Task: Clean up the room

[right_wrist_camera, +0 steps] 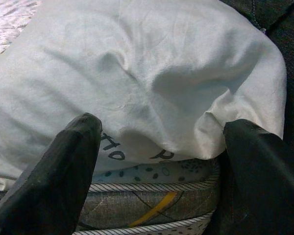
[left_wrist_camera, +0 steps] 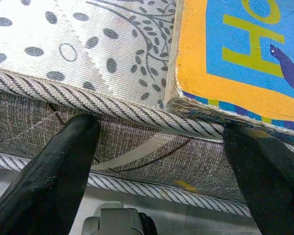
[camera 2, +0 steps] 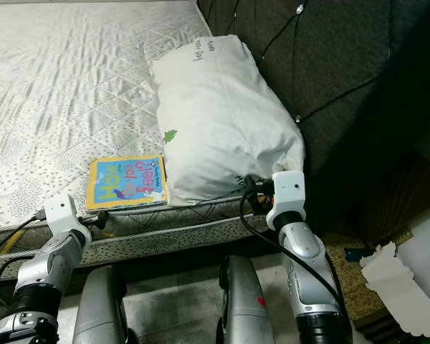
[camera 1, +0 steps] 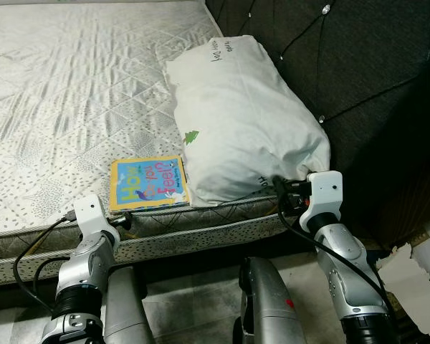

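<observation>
Grippers sit at the mattress (camera 1: 72, 86) edge, both spread wide. Just ahead of the left gripper (left_wrist_camera: 157, 147) lies the book (camera 1: 148, 183); the pillow (right_wrist_camera: 152, 83) fills the right gripper's (right_wrist_camera: 157, 147) reach. Likely next: advance and close on either.

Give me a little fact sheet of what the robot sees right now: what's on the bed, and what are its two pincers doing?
surface: bare quilted mattress
pillow: white pillow against the dark headboard
book: colourful children's book at the mattress edge, beside the pillow
left pincer: open, at the mattress side just below the book
right pincer: open, facing the pillow's near end
holding: nothing yet
</observation>
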Tool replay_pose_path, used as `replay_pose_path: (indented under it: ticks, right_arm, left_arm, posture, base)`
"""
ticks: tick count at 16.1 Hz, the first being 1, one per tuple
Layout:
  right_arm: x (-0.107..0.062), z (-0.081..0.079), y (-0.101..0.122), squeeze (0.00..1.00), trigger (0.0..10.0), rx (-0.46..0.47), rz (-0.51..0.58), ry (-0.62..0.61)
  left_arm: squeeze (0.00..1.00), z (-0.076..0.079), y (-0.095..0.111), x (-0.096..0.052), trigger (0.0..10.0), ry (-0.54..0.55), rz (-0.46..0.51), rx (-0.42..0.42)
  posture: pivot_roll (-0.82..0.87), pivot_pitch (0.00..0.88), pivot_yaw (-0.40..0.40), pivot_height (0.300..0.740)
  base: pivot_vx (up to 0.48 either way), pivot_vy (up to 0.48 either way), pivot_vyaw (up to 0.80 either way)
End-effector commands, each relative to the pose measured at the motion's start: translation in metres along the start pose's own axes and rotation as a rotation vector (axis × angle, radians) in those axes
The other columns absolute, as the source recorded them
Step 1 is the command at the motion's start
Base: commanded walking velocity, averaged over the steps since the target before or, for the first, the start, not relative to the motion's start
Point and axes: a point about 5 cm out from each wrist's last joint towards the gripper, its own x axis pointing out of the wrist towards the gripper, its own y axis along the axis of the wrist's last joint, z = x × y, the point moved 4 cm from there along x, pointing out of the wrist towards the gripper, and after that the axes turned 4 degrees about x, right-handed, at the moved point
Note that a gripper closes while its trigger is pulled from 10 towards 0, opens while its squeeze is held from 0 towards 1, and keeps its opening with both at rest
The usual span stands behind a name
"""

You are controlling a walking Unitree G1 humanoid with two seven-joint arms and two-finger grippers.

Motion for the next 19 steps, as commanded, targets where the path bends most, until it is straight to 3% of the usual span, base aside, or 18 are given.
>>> replay_pose_path:
  ticks: [1, 11, 19]
  right_arm:
    - [0.000, 0.005, 0.001, 0.00, 10.0, -0.009, 0.004, -0.009]
    - [-0.002, 0.007, -0.003, 0.00, 10.0, -0.016, -0.007, -0.016]
    - [-0.001, 0.007, -0.004, 0.00, 10.0, -0.016, -0.008, -0.017]
  left_arm:
    - [0.48, -0.004, 0.001, -0.001, 10.0, 0.016, 0.012, -0.004]
    - [0.48, -0.031, 0.012, -0.001, 10.0, 0.093, 0.047, 0.000]
    - [0.47, -0.033, 0.013, 0.000, 10.0, 0.101, 0.052, -0.004]
  posture:
    - [-0.04, 0.033, -0.062, 0.537]
    - [-0.04, 0.037, -0.060, 0.537]
    - [-0.04, 0.034, -0.058, 0.537]
  base:
    - [0.000, 0.000, 0.00]
    - [0.000, 0.000, 0.00]
    - [0.000, 0.000, 0.00]
